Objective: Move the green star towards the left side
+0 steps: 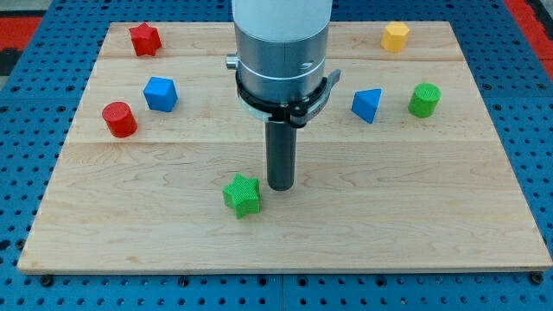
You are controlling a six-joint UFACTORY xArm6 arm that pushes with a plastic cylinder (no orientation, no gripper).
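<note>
The green star (242,194) lies on the wooden board (389,225), below the middle and a little to the view's left. My tip (281,187) stands just to the star's right and slightly above it, close to it; I cannot tell whether they touch. The arm's grey body hides the board's upper middle.
A red star (145,39) sits at the top left. A blue block (161,94) and a red cylinder (119,119) lie at the left. A yellow block (396,36) is at the top right, with a blue triangular block (367,105) and a green cylinder (424,100) below it.
</note>
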